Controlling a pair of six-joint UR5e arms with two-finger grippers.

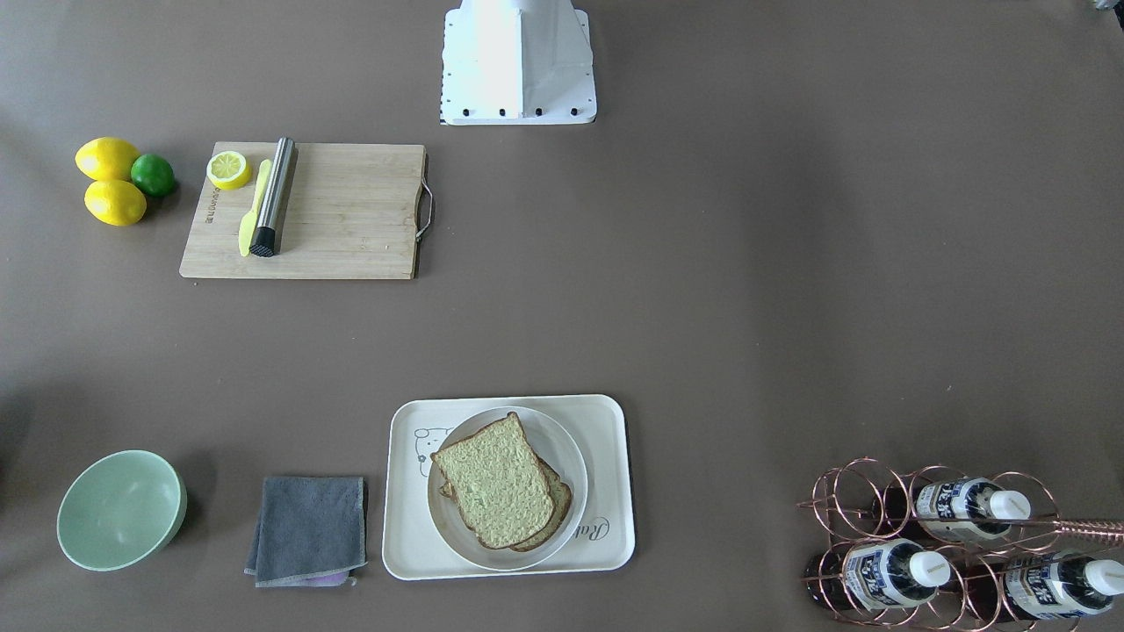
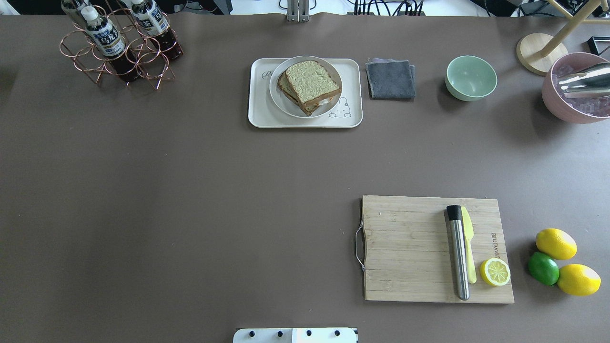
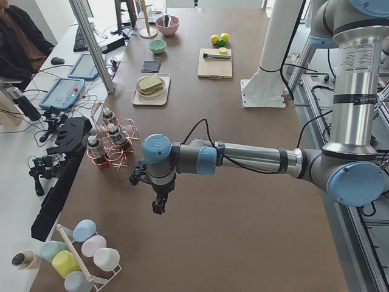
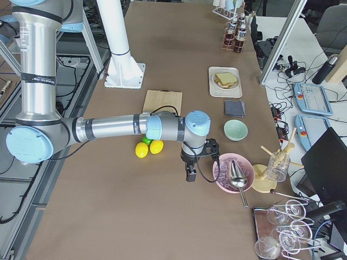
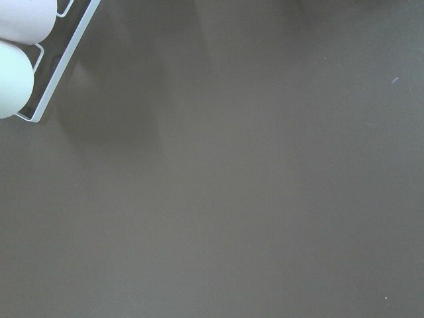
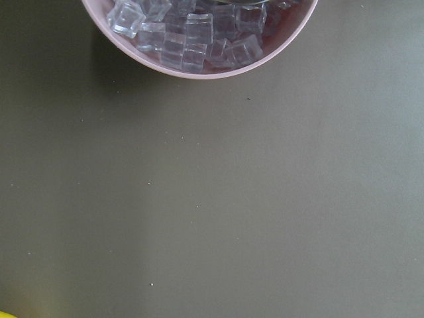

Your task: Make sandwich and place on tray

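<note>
The sandwich [image 1: 496,481], two brown-crusted, speckled tan slices stacked slightly askew, lies on a round white plate [image 1: 566,449]. The plate sits in the cream tray [image 1: 615,474], at the lower middle of the front-facing view. The tray has rounded corners, a small bear drawing [image 1: 430,439] and script starting "Ra", the rest hidden under the plate.

Left of it lie a folded grey cloth [image 1: 309,529] and a pale green bowl [image 1: 120,509]. At lower right a copper wire rack [image 1: 1089,530] holds dark bottles [image 1: 887,575] with white caps; I cannot read their blue-and-white labels. A pink bowl [image 2: 553,102] holds clear ice cubes [image 6: 189,36] and a metal scoop [image 4: 237,174].

My left jaws hang over bare brown table, my right jaws just beside the pink bowl. Both show only in the side views, so I cannot tell whether they are released or clenched.
</note>
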